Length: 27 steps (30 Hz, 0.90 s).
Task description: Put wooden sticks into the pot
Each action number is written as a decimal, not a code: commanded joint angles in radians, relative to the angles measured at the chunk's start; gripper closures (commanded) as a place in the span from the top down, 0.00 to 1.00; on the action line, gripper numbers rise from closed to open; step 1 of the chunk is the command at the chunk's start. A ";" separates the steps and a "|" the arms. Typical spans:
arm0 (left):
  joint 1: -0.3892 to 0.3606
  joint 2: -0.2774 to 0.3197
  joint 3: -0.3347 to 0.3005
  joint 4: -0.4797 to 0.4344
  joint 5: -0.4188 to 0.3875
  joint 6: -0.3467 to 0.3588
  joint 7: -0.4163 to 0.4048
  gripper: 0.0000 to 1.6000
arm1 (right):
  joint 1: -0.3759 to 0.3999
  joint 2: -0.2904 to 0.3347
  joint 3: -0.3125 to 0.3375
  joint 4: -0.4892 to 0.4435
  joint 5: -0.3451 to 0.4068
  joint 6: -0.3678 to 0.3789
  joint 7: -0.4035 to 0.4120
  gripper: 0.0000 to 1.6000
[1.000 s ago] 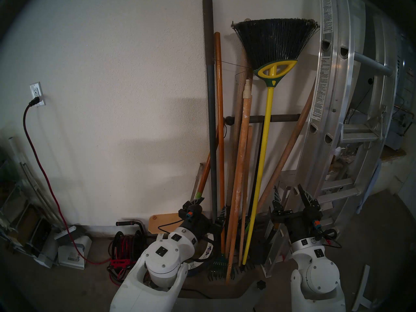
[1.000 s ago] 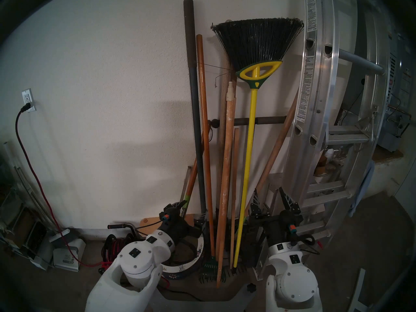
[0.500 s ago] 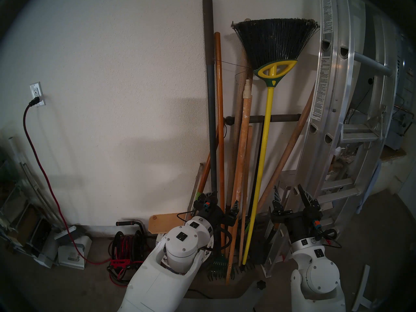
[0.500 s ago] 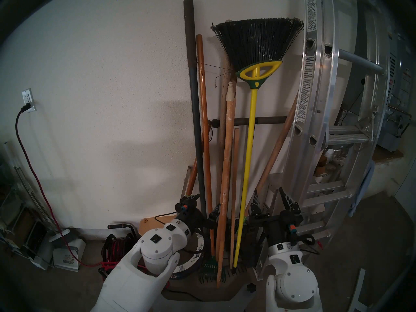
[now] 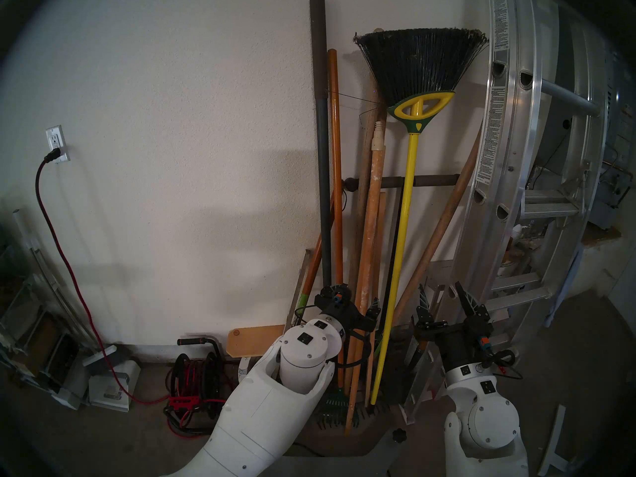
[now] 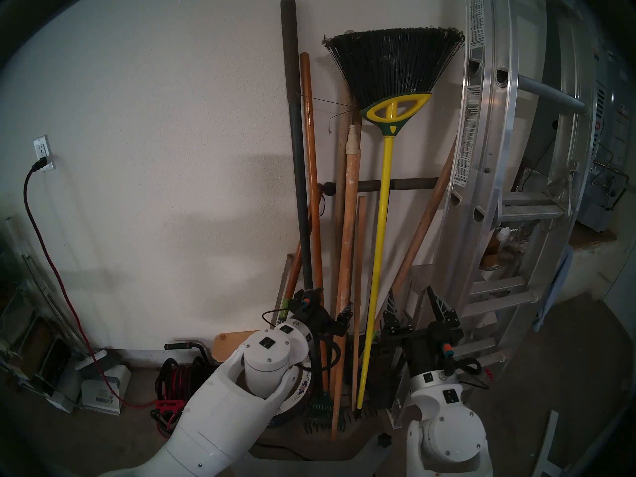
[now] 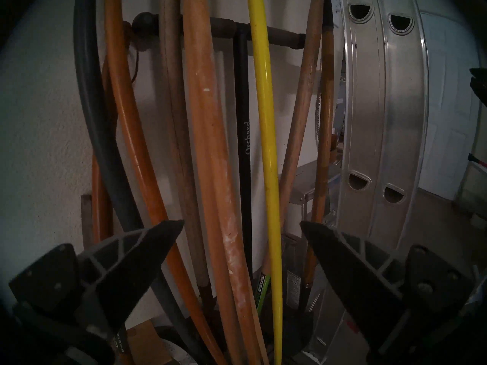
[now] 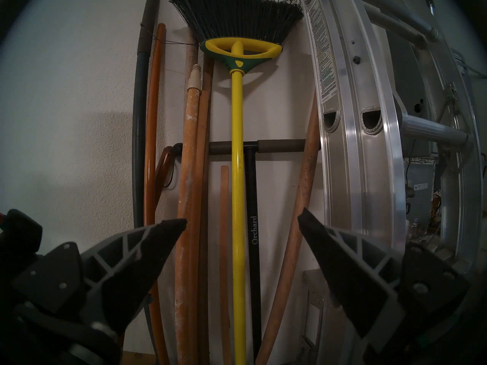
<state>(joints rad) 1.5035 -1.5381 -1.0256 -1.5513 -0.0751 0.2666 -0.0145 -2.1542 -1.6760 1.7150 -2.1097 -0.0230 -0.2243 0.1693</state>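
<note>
Head view: pot [image 6: 303,385] on floor, rim mostly hidden behind left arm; sticks lean on wall. Left wrist view only: left tool [image 7: 241,226] open, paint-speckled pole [image 7: 210,156] between its fingers. Right tool [image 8: 242,221] open, empty, framing broom [image 8: 237,172].

My arms were glossy white shells, each with a rounded elbow housing dotted by small screws and square black insets. A silver ring joined my right wrist to its black cylinder, which carried an orange-and-teal connector and a looping black cable. My left claw [image 7: 241,226] and right claw [image 8: 242,221] had black wedge fingers [image 8: 147,247] with grey triangular ribbing, bolted to black plates.
</note>
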 commanded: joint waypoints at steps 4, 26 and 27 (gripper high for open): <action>-0.144 -0.072 0.043 0.122 -0.017 0.019 0.040 1.00 | 0.000 0.000 -0.001 -0.001 0.000 0.000 0.000 1.00; -0.397 -0.229 0.071 0.542 -0.070 0.042 0.179 1.00 | 0.000 0.000 -0.001 -0.001 0.000 0.000 0.000 1.00; -0.390 -0.225 0.069 0.542 -0.072 0.035 0.182 1.00 | 0.000 0.000 -0.001 -0.001 0.000 0.000 0.000 1.00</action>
<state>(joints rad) 1.2032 -1.6991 -0.9491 -1.0949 -0.1338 0.3123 0.1382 -2.1541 -1.6760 1.7152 -2.1096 -0.0236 -0.2245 0.1693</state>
